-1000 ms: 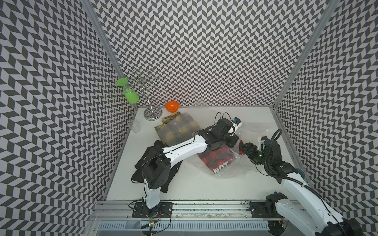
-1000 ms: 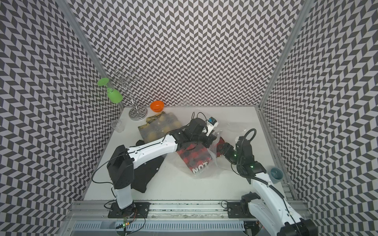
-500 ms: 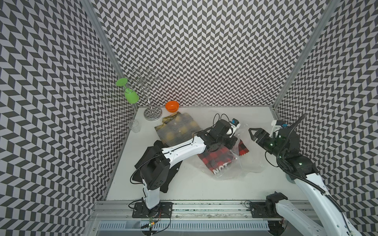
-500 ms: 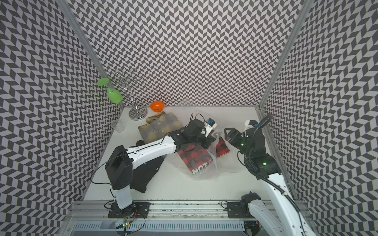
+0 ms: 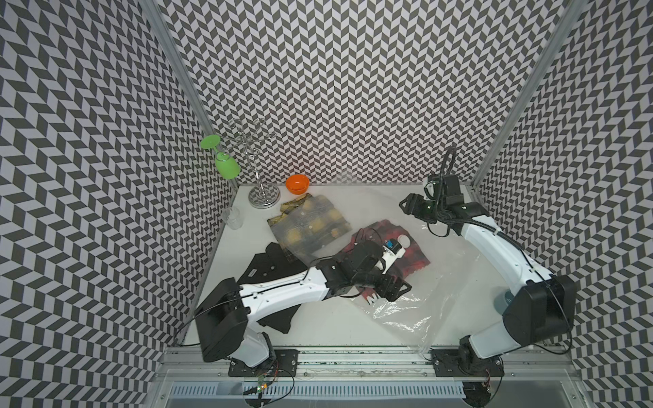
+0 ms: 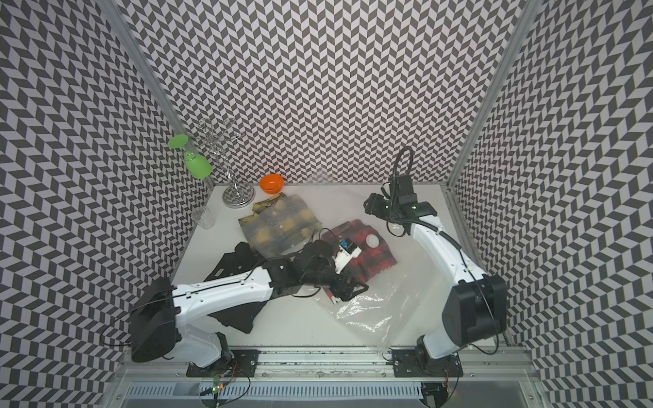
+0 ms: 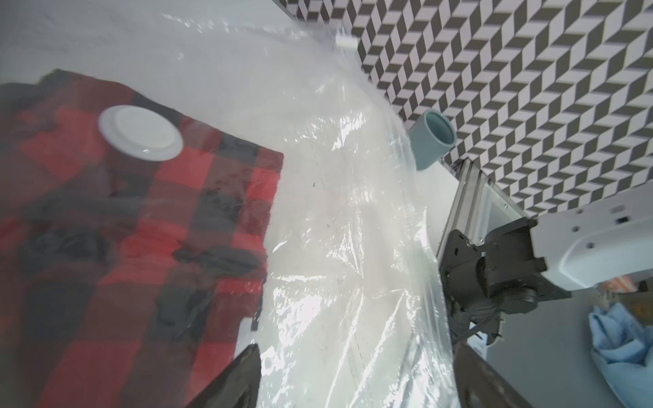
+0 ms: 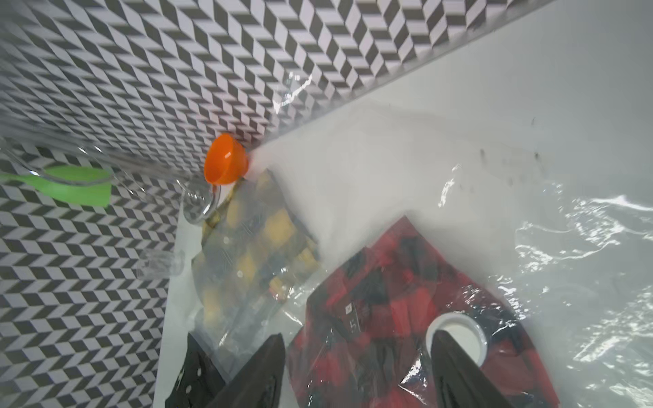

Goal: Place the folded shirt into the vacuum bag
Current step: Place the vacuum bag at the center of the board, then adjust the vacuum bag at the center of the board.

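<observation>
Red-black plaid folded shirt (image 7: 141,229) sits under round white valve (image 7: 140,132), seemingly inside clear crinkly vacuum bag (image 5: 424,311). Soft, limp, film slippery: pinch the thick fold. Your left gripper (image 5: 395,291), right gripper (image 5: 405,204) gape, empty.

a metal stemware rack (image 5: 263,196) stands in a far corner of the white surface (image 5: 328,326), with a green wine glass (image 5: 227,165) hanging upside down from it. an orange bowl (image 5: 297,184) sits just beside its base, a clear cup (image 5: 232,218) near the wall. a folded yellow-plaid shirt (image 5: 309,226) touches a black garment (image 5: 266,263). a teal cup (image 7: 433,139) stands by the opposite wall.
</observation>
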Action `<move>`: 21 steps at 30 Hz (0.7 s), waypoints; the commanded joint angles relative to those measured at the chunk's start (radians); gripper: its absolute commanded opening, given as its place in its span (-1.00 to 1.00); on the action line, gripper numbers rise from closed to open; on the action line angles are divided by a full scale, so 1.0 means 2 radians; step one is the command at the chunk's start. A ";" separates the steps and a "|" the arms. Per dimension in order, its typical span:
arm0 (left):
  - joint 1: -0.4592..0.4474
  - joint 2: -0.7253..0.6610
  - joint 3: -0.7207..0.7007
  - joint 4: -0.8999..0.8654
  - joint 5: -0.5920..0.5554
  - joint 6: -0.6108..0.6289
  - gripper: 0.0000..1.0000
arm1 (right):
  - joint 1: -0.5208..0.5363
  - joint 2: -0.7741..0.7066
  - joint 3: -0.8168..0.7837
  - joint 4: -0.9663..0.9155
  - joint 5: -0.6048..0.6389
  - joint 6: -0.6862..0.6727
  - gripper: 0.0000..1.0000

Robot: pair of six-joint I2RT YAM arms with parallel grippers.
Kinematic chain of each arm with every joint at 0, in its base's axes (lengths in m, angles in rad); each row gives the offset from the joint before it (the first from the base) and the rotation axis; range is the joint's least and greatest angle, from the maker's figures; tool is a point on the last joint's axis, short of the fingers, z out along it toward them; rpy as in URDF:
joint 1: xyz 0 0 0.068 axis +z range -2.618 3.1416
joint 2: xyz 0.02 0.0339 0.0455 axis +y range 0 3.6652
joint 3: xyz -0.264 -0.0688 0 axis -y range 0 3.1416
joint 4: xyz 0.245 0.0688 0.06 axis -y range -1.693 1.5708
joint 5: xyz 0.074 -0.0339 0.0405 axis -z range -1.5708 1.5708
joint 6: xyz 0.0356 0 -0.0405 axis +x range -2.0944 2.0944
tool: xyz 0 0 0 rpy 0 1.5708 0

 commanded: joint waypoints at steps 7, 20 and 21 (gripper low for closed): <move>0.113 0.006 -0.102 0.019 -0.018 -0.094 0.55 | 0.033 0.067 -0.043 0.036 -0.008 -0.028 0.25; 0.149 0.131 -0.089 0.072 -0.077 -0.113 0.56 | -0.002 0.089 -0.167 0.159 -0.054 0.062 0.24; 0.153 0.141 -0.084 0.073 -0.080 -0.111 0.56 | -0.004 0.089 -0.173 0.161 -0.054 0.064 0.24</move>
